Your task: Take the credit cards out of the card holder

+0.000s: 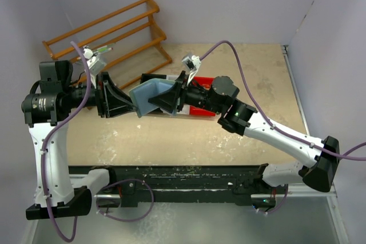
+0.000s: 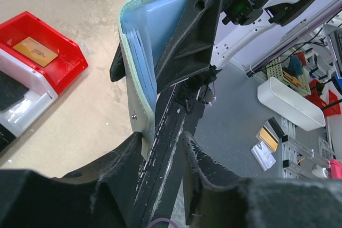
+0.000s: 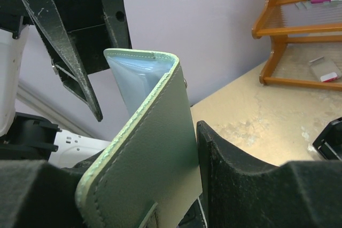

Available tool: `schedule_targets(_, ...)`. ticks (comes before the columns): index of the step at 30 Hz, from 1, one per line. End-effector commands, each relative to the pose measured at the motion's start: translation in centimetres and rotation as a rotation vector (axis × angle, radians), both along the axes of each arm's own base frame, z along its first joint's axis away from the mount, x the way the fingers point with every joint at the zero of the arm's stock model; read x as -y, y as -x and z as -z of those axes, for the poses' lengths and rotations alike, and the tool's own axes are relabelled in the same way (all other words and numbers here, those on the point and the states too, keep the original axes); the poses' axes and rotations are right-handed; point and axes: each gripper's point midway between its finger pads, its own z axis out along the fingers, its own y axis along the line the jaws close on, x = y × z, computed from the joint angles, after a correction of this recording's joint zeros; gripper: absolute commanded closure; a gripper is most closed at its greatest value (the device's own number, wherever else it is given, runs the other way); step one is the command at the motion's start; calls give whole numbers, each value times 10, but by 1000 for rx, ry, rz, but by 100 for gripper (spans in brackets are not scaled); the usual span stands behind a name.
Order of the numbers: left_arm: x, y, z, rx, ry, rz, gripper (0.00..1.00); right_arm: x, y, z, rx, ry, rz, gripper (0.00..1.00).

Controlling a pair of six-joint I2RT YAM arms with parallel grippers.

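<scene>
You have the card holder (image 1: 150, 96) up in the air between both arms, partly folded open. Your right gripper (image 1: 171, 100) clamps 1 flap. The left gripper (image 1: 136, 107) has its fingers apart around the other flap's edge, which touches 1 finger. 1 orange-gold credit card (image 2: 35, 50) lies in the red bin (image 2: 69, 65).

- My top external view looks steeply down from above the near side, far enough back to cover the whole table (image 1: 189, 135).
- Both wrist views sit close, facing each other; all three share the card holder (image 1: 150, 96).
</scene>
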Motion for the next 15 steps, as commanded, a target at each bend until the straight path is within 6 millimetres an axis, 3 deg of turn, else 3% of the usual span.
schedule_targets(1,2,-5,-6,14,23,4,60,2,9,-30,49,-95,-40,100)
schedule_targets(10,1,-8,-5,22,13,-6,73,-1,12,-31,50,-95,-69,100)
schedule_targets(12,1,-10,-5,22,12,-12,87,-4,13,-28,49,-87,-85,100)
schedule_targets(13,0,-11,-5,19,11,-18,92,-6,12,-25,44,-77,-84,96)
schedule_targets(15,0,-12,-7,20,11,-26,98,-8,6,-19,30,-53,-60,68)
